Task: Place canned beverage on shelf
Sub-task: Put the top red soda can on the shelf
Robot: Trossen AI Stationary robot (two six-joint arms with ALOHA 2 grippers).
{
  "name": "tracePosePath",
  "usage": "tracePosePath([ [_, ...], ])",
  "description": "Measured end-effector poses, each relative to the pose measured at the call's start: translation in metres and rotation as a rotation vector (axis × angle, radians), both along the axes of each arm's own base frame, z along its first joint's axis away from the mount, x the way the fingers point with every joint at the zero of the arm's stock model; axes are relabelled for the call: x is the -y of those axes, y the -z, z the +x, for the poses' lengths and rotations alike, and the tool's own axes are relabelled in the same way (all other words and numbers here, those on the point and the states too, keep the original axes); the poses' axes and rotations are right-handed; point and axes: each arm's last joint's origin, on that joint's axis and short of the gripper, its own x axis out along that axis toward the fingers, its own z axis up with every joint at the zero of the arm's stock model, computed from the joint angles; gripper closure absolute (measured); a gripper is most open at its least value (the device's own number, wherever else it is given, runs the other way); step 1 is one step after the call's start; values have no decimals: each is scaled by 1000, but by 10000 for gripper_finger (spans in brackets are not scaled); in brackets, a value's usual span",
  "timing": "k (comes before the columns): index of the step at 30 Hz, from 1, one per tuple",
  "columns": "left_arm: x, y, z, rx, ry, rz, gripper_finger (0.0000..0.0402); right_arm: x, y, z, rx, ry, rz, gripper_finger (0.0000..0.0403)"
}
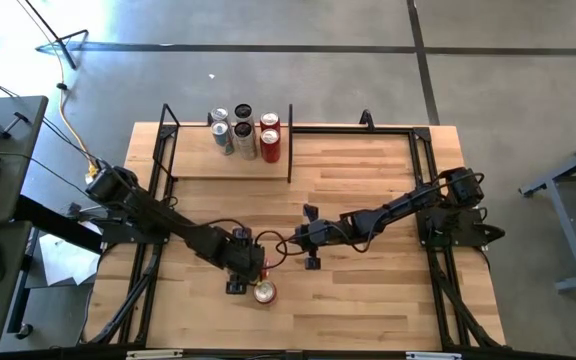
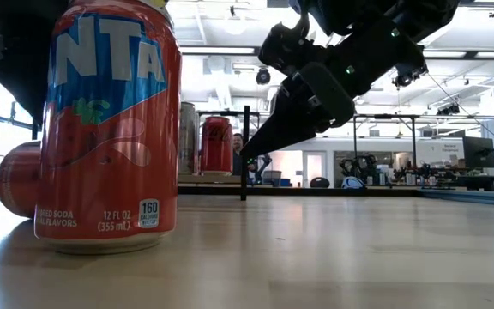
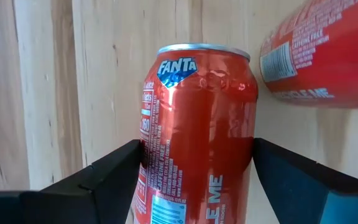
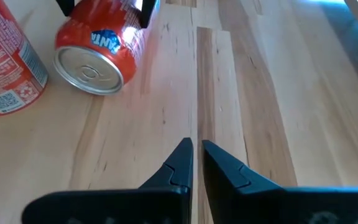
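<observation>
Near the counter's (image 1: 368,200) front edge, the left hand (image 3: 194,168) straddles a red Fanta can (image 3: 197,130) lying on its side — fingers (image 3: 104,171) spread, one at each flank. A second red can (image 1: 265,292) stands upright just beside it. The right hand (image 4: 194,163) hovers mid-counter, fingers together and empty. The shelf (image 1: 228,165) along the far edge carries six cans (image 1: 245,132).
</observation>
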Motion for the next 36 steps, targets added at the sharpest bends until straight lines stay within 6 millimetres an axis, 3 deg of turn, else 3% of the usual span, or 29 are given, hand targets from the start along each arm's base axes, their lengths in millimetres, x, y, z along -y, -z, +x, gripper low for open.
tracePosePath([
  [7, -2, 5, -8, -71, 3, -5, 114, 0, 1, 0, -6, -1, -1, 384],
  [14, -5, -6, -13, -47, 20, -17, 160, 0, 1, -1, -14, -1, -2, 384],
  [22, -15, -9, -35, -2, -23, -45, 174, 1, 4, -3, -46, -33, -50, 392],
  [27, -23, -10, -48, 95, -61, -89, 177, 1, 2, -1, -29, -39, -60, 400],
  [36, -42, -35, -64, 334, -123, -147, 197, 1, -2, 2, 32, -23, -72, 402],
])
